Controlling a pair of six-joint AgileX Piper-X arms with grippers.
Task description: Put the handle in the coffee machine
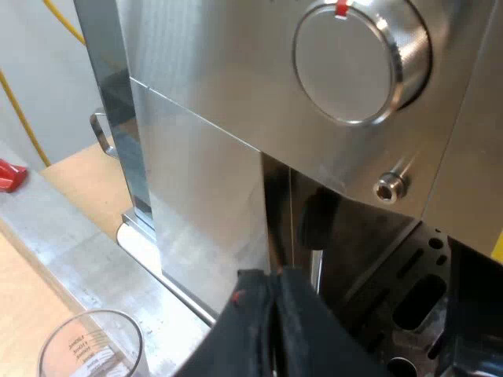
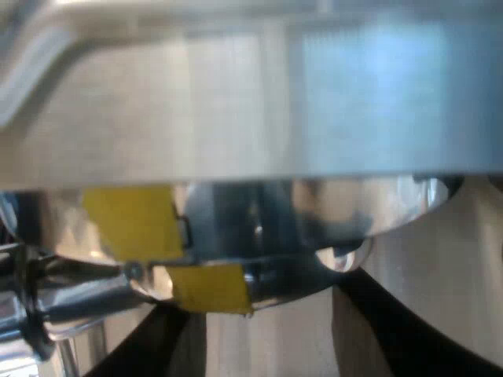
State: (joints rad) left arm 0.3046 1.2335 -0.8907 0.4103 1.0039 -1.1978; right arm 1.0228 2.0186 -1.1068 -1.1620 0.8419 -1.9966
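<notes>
1. Your left gripper [image 1: 271, 276] hung close to the front of the espresso machine [image 1: 204, 157], below its big round knob [image 1: 357, 59] with the red mark. Its black fingers [image 1: 306, 330] were pressed together, and nothing showed between them.
2. Your right gripper [image 2: 259, 302] sat tight under the espresso machine [image 2: 251, 118]. Its fingers [image 2: 393, 330] were spread wide, with only a pale surface in the gap between them.
3. Just above those fingertips, against the machine's underside, was a shiny metal part that looked like the metal holder [image 2: 271, 283], with yellow tape [image 2: 208, 287] on it. You could not tell from this view whether the fingertips touched it, and I could not make out its dark handle.
4. A measuring glass [image 1: 90, 345] stood upright near the machine's base, apart from your left gripper.
5. A small red object [image 1: 8, 174] lay on the table [image 1: 86, 184], well apart from the machine. I could not tell what it was.
</notes>
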